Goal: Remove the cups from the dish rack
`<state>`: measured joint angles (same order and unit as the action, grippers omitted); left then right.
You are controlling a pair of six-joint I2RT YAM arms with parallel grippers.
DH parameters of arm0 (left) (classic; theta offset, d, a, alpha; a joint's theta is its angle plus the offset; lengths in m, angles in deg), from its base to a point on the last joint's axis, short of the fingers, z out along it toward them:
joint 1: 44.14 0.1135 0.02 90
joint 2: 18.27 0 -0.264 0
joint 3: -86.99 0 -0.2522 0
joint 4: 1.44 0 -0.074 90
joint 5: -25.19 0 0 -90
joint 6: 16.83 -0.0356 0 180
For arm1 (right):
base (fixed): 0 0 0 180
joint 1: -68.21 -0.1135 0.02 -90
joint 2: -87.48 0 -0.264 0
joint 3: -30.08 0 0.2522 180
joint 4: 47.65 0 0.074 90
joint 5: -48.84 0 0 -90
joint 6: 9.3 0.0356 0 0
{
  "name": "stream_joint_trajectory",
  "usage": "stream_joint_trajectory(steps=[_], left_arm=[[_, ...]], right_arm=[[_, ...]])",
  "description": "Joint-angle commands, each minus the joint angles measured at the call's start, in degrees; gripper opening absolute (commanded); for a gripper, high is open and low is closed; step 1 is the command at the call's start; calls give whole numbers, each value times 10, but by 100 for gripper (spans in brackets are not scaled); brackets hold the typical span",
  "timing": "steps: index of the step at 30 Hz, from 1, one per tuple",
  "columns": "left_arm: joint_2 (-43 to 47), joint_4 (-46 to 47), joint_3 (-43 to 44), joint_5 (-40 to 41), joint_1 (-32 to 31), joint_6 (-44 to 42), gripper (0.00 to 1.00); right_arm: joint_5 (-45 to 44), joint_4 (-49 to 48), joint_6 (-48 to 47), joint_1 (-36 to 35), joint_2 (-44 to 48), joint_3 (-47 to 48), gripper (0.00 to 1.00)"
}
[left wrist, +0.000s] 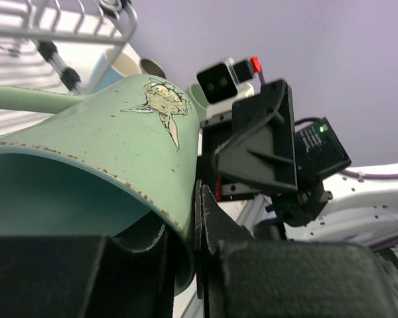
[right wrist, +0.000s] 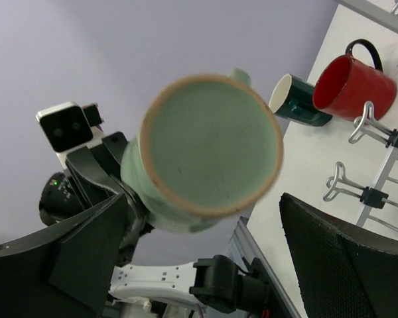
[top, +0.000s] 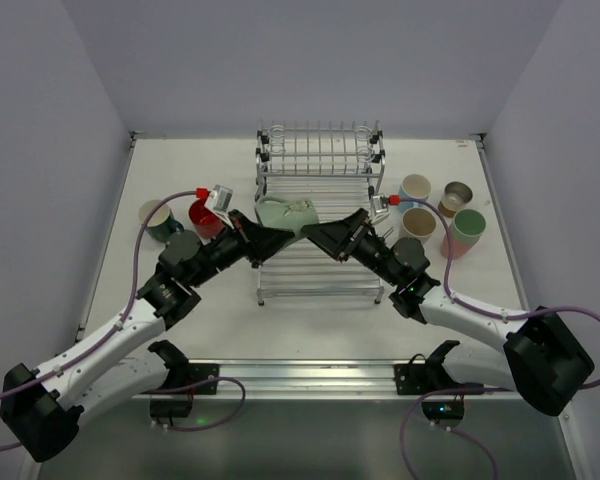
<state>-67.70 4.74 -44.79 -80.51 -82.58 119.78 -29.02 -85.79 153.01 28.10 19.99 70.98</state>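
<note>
Green mug (top: 283,212) sideways, base facing right fingers (right wrist: 345,265), handle seemingly toward rack (top: 320,150)

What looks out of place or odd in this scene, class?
The sage green mug is held tipped sideways over the dish rack, its wall pinched by the left pincer, with the right pincer open at its base. Its rim shows brown speckling, possibly wear.

White table (top: 230,322) stands between lavender walls (top: 310,60), a metal rail (top: 310,375) edging its front
</note>
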Motion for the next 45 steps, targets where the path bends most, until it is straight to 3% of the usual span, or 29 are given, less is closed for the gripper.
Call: stream_joint_trajectory(steps=[1, 6, 12, 16, 21, 32, 36, 42, 45], left_arm=[[39, 13, 71, 63, 0, -64, 0], [56, 23, 74, 64, -1, -68, 0], [78, -96, 104, 122, 0, -125, 0], [97, -248, 131, 187, 0, -168, 0], [111, -358, 170, 259, 0, -196, 0], [37, -548, 239, 375, 1, -232, 0], [7, -564, 229, 367, 17, -229, 0], [-9, -541, 183, 247, 135, -250, 0], [-23, -542, 170, 245, 148, -252, 0]], right_arm=[[12, -36, -16, -3, 9, -4, 99], [17, -36, -18, -1, 13, -3, 99], [19, -33, -22, 13, 41, -18, 99], [18, -14, -31, 21, 60, -27, 99], [15, 37, -58, 21, 69, -14, 99], [19, 80, -85, 21, 68, -6, 99], [18, 122, -110, 21, 88, 2, 99], [8, 167, -146, 21, 118, 4, 99], [6, 179, -158, 21, 127, 3, 99]])
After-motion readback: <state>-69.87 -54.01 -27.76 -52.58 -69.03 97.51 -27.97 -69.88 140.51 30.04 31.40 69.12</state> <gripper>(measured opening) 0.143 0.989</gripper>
